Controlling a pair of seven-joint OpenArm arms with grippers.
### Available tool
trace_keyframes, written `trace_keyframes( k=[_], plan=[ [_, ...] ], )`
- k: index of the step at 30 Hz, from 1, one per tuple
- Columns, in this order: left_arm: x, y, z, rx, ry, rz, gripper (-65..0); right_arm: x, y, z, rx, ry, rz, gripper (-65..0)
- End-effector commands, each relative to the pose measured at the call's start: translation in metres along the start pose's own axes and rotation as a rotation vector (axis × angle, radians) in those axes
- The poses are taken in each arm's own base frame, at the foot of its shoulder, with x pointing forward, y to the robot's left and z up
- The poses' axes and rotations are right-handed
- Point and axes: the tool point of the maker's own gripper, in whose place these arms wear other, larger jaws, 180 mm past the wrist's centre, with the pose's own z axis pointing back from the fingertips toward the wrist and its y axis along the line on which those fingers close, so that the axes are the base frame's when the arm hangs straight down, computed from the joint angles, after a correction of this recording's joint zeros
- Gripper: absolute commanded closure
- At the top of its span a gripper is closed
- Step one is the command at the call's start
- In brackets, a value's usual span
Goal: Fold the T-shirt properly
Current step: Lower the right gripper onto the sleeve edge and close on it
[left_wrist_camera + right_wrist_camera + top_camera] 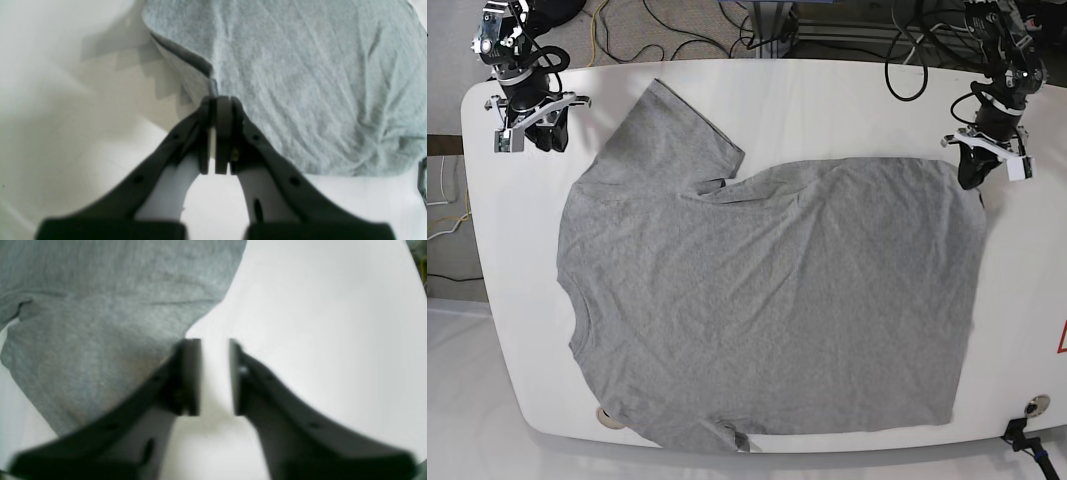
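Seen from the base view, going left to right: right gripper (pixel 530 135) at the table's (pixel 847 100) far left corner, jaws parted with only white table between them, holding nothing, just beside the sleeve edge yet apart from it; in the right wrist view, right gripper (pixel 215 376) over bare white surface with grey cloth below and beside one finger; T-shirt (pixel 767 300) spread flat across most of the table, heather grey, neck toward the left edge, hem toward the right, far sleeve fanned out toward the top left, near sleeve hanging over the near edge; creases across the chest; left gripper (pixel 975 170) at the shirt's far right hem corner; in the left wrist view, left gripper (pixel 218 100) with jaws closed tight, pinching a small bit of the T-shirt (pixel 300 83) edge at the tips, cloth lifted slightly there with a dark fold line running up and left.
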Motion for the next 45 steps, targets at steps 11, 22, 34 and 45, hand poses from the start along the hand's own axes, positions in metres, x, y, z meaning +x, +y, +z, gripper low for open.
trace_keyframes(
  k=[11, 22, 34, 45],
  plan=[
    [0.006, 0.000, 0.002, -0.008, -0.024, 0.015, 0.0, -0.009, 0.010, -0.009, 0.070, -0.014, -0.012, -17.4],
    [0.000, -0.002, 0.001, -0.012, -0.002, 0.031, -0.8, -0.025, 0.027, -0.031, 0.122, 0.037, -0.024, -17.1],
    [0.011, -0.003, -0.008, -0.010, -0.014, 0.045, -8.5, 0.004, 0.046, -0.033, 0.236, 0.009, -0.167, -15.6],
    [0.015, -0.005, -0.015, -0.015, -0.011, 0.089, -11.8, 0.023, 0.061, -0.028, 0.336, -0.062, -0.201, -14.5]
  ],
)
